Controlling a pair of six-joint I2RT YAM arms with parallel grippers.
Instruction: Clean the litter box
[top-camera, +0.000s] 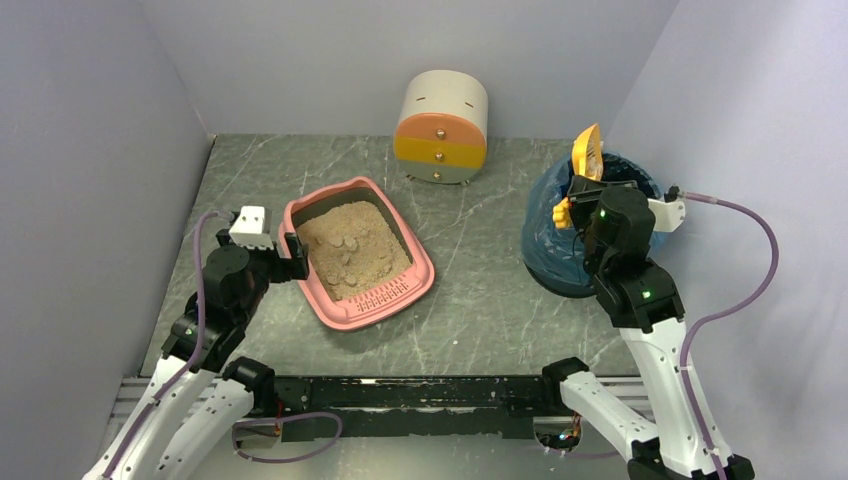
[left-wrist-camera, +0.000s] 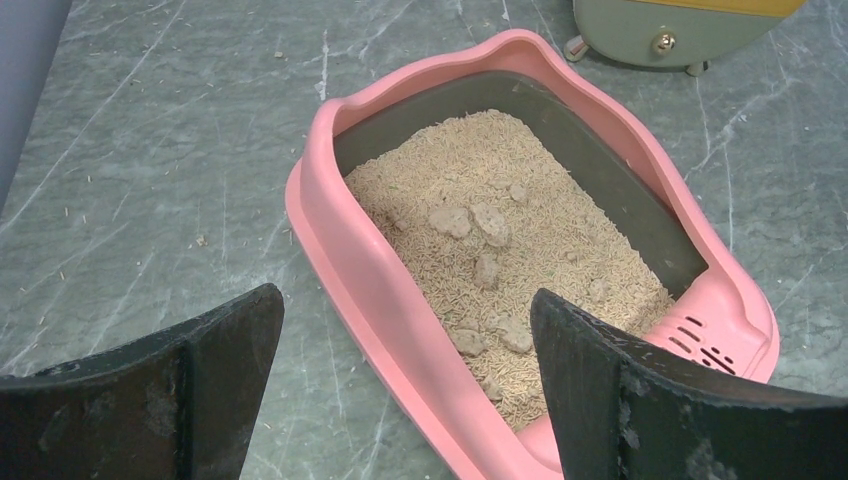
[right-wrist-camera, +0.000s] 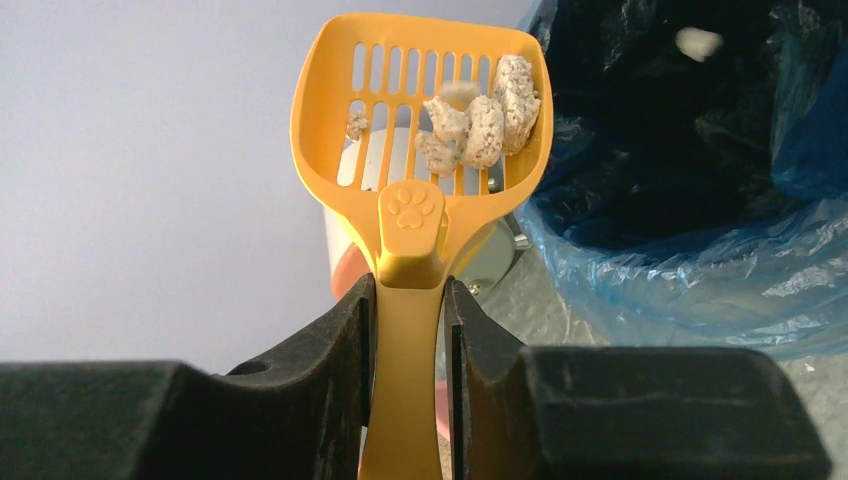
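Left gripper (left-wrist-camera: 405, 298) is hanging wide apart beside the pink litter box (left-wrist-camera: 335, 250), whose beige litter (left-wrist-camera: 560, 235) is showing clumps (left-wrist-camera: 470, 220). Right gripper (right-wrist-camera: 410, 292) is clamping a yellow scoop (right-wrist-camera: 410, 215).

From above and behind the arms, the top camera overlooks the shallow pink plastic litter box (top-camera: 385, 298). The left wrist camera sits close at its left, angled down across it; the right wrist camera, well right, faces level. All show the cream-and-orange round drawer unit (top-camera: 441, 127).
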